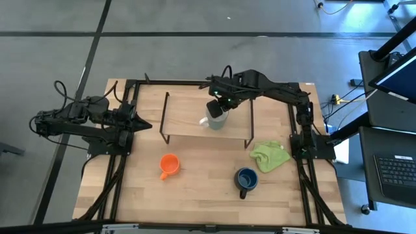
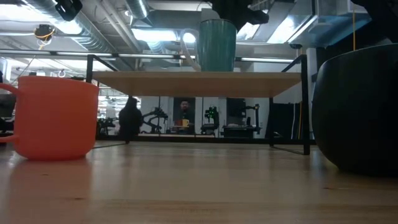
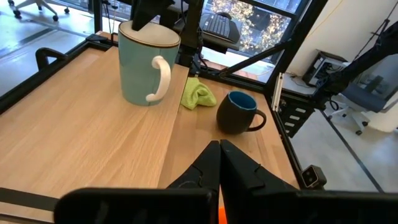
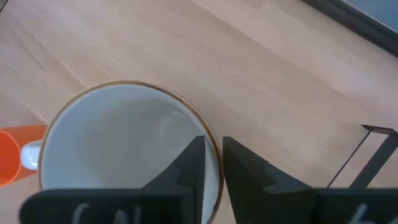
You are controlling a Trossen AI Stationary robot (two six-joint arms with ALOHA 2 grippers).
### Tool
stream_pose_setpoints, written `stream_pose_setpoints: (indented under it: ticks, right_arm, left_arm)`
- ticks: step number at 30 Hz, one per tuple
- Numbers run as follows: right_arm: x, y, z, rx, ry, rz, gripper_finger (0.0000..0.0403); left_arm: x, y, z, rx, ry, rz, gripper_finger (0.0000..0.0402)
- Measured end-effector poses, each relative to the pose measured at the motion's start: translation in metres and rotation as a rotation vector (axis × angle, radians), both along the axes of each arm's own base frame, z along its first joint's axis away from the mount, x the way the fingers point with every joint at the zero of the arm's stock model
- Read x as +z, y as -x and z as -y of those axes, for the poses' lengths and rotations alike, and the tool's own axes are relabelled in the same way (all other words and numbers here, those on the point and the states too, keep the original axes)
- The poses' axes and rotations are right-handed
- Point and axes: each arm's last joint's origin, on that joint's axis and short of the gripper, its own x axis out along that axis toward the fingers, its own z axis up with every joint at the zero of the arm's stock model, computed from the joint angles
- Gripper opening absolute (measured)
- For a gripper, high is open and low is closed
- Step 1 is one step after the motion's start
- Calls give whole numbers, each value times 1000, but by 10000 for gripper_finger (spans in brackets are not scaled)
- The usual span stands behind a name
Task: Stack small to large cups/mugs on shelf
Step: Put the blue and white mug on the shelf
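Note:
A pale teal mug point(image 1: 216, 119) with a white inside and a white handle stands upright on the light-wood shelf point(image 1: 188, 117); it also shows in the low view point(image 2: 217, 46) and the left wrist view point(image 3: 146, 62). My right gripper point(image 4: 213, 144) is above it, part open around its rim. The orange mug point(image 1: 169, 164) and the dark blue mug point(image 1: 246, 180) stand on the tabletop nearer the front edge. My left gripper point(image 3: 219, 149) is shut and empty at the shelf's left end point(image 1: 146, 125). My right gripper straddles the teal mug's rim point(image 4: 216, 177), on the side away from the handle. One finger point(image 4: 189, 165) is inside the mug and one point(image 4: 255, 171) outside. The fingers come from above, pointing down. The mug stands upright with its base on the shelf board point(image 2: 199, 84).
A lime-green cloth point(image 1: 270, 156) lies on the table right of the shelf, by the right arm's base. The shelf's black wire legs point(image 1: 249, 140) stand at both ends. Bare tabletop lies between the orange and blue mugs.

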Motion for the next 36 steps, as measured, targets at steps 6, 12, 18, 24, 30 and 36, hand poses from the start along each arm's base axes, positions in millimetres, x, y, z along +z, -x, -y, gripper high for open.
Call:
stream_pose_setpoints:
  ticks: [6, 12, 18, 24, 30, 36]
  right_arm:
    - [0, 1, 1, -1, -3, -9, 58]
    - [1, 2, 0, 16, -17, -6, 58]
    - [11, 5, 0, 26, -10, 36, 71]
    - [27, 19, -3, 41, -1, 75, 102]
    - [57, 48, -11, 61, 35, 158, 112]
    - [71, 63, -30, 13, 172, 191, 109]
  left_arm:
    - [0, 0, 0, 3, 10, 0, 0]
    - [0, 0, 0, 6, 19, -1, 0]
    - [0, 0, 0, 5, 17, -1, 0]
    - [0, 0, 0, 6, 17, -2, 0]
    - [-7, -1, -1, 37, -21, -56, 0]
    - [-31, -21, -2, 60, -84, -143, 0]
